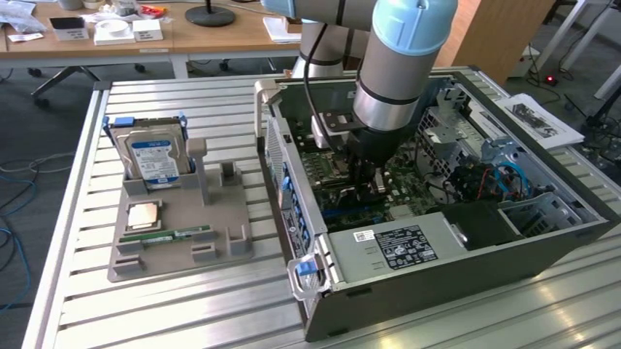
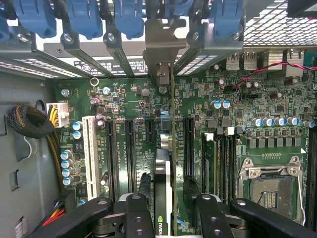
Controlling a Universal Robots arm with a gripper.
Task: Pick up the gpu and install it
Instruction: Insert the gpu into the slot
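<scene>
The gpu [image 2: 163, 166] stands on edge in a slot of the green motherboard [image 2: 124, 99], seen as a thin black card. Its silvery end bracket [image 2: 161, 47] lies against the case's rear slots. My gripper [image 2: 167, 187] straddles the card, open, with one black finger [image 2: 142, 182] and the other a little off each face. In the exterior view my gripper [image 1: 370, 185] reaches down inside the open computer case [image 1: 572, 218], low over the motherboard.
Blue slot clips [image 2: 84, 20] line the case's rear wall. An empty CPU socket [image 2: 270, 186] and memory slots lie beside the card. On the table a grey holder [image 1: 218, 243] carries a hard drive [image 1: 153, 156] and a green memory stick [image 1: 179, 235]. The power supply [image 1: 408, 243] fills the case's near corner.
</scene>
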